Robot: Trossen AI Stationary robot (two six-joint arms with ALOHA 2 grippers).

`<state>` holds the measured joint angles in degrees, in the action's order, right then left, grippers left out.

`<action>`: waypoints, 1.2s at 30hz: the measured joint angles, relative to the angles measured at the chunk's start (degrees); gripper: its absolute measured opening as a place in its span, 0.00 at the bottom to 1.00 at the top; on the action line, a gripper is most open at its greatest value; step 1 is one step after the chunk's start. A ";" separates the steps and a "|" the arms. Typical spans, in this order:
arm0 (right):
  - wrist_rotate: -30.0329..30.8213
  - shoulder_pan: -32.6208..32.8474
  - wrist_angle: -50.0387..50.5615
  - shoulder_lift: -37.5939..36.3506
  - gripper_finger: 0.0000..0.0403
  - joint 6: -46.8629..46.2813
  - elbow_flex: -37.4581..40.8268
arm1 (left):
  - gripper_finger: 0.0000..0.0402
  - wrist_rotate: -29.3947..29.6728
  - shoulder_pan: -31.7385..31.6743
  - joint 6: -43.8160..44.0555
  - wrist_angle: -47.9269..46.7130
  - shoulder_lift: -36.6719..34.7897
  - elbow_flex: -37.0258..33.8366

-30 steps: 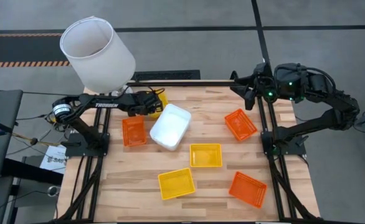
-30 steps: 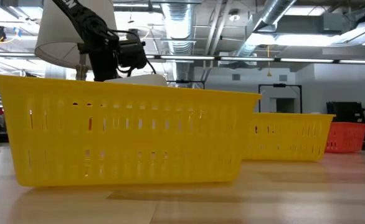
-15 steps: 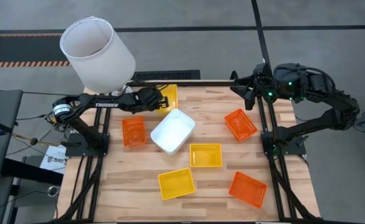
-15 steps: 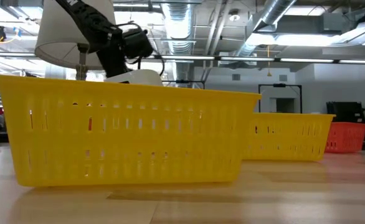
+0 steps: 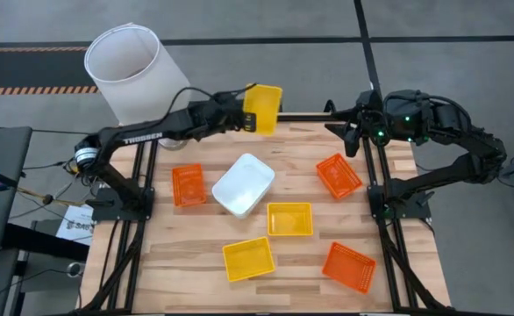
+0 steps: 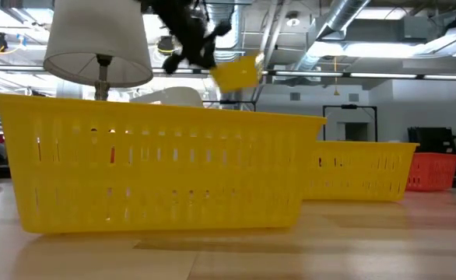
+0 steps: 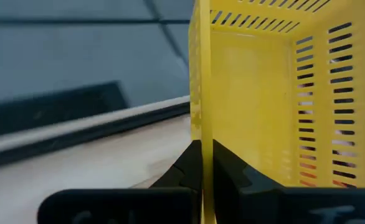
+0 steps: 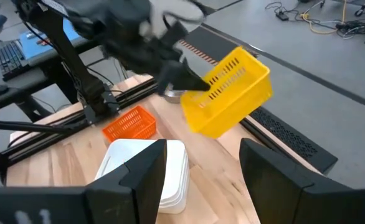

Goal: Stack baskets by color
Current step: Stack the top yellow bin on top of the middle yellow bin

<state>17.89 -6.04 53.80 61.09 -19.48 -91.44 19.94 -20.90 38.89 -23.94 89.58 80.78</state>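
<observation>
One yellow basket (image 5: 263, 108) hangs clamped by its wall in the left pincer (image 5: 242, 115) above the desk's (image 5: 196, 263) far edge; white baskets (image 5: 242, 183) nested, yellows and oranges loose; right pincer (image 5: 349, 132) gaping, idle.

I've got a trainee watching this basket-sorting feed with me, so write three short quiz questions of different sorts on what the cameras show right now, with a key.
1. True or false: the left gripper is shut on the rim of a yellow basket held in the air above the table's far edge.
2. Multiple choice: how many orange baskets lie on the table in the high view? A) one B) two C) three
3. Fill in: the right gripper waits with its fingers ____ near the table's far right corner.

Key:
1. True; the left wrist view shows the fingers pinching the wall.
2. C.
3. open
</observation>
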 joint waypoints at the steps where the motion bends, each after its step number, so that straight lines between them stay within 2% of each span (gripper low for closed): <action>1: 0.00 0.00 0.02 -0.11 0.56 0.08 0.02 | 0.00 -0.56 1.14 -1.70 -1.15 0.00 2.12; 5: 0.02 0.00 0.21 -1.07 0.56 0.05 0.02 | 0.00 -6.44 6.50 -6.92 -8.26 -0.04 8.77; 10: 0.04 0.00 0.39 -3.13 0.56 -0.20 0.05 | 0.00 -10.53 14.92 -6.23 -15.68 -0.01 10.62; 15: 0.11 -0.04 0.00 -4.98 0.56 -0.42 0.04 | 0.00 -11.16 23.25 -9.02 -15.12 2.68 10.07; 18: 0.20 -0.04 -0.02 -5.47 0.56 -0.44 0.04 | 0.00 -11.24 26.00 -11.54 -13.21 6.05 10.03; 24: 0.20 -0.04 0.00 -5.68 0.56 -0.57 0.04 | 0.00 -14.47 26.51 -15.52 -4.98 14.65 10.10; 31: 0.13 -0.04 0.22 -5.61 0.56 -0.57 0.04 | 0.00 -18.65 25.42 -22.19 -7.31 21.89 12.01; 36: 0.02 0.02 0.46 -5.63 0.56 -0.57 0.04 | 0.00 -16.52 25.28 -26.38 -7.48 24.59 12.10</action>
<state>17.91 -6.02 54.26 55.46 -20.05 -91.39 3.42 4.38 12.51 -31.42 114.17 92.88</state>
